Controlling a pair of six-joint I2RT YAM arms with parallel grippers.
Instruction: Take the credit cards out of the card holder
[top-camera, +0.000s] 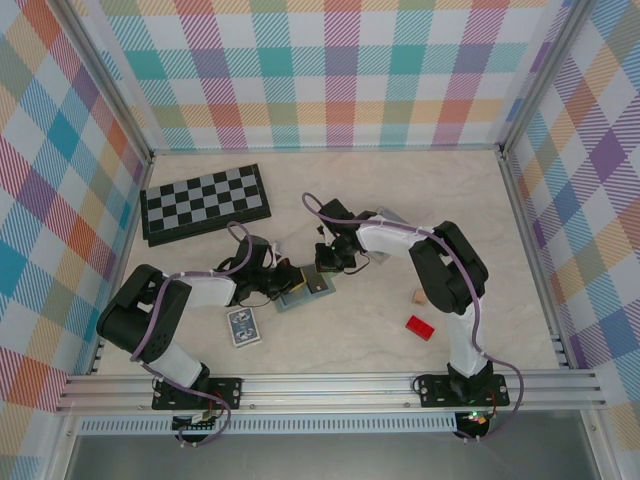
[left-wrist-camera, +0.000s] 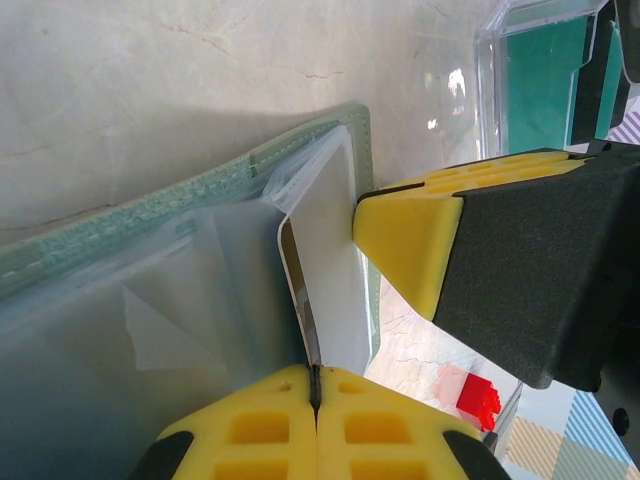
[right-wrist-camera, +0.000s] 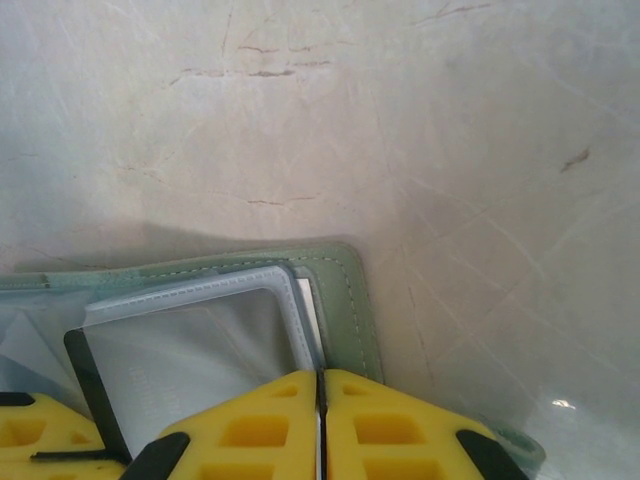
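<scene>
Pinches pale credit card's (left-wrist-camera: 325, 260) free edge in shut left gripper (left-wrist-camera: 314, 385); holds soft card holder in shut right gripper (right-wrist-camera: 322, 400) near chessboard's (top-camera: 205, 203) near-right corner. Probably light, stiff, slick: best drawn straight out by that edge.

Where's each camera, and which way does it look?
Top external: high behind the arms, looking down at the table; both arms show.
Left wrist: on the left arm, looking along the card holder; the left gripper and right gripper show.
Right wrist: on the right arm, facing the card holder's corner; the right gripper shows.
Wrist views share the card holder.
</scene>
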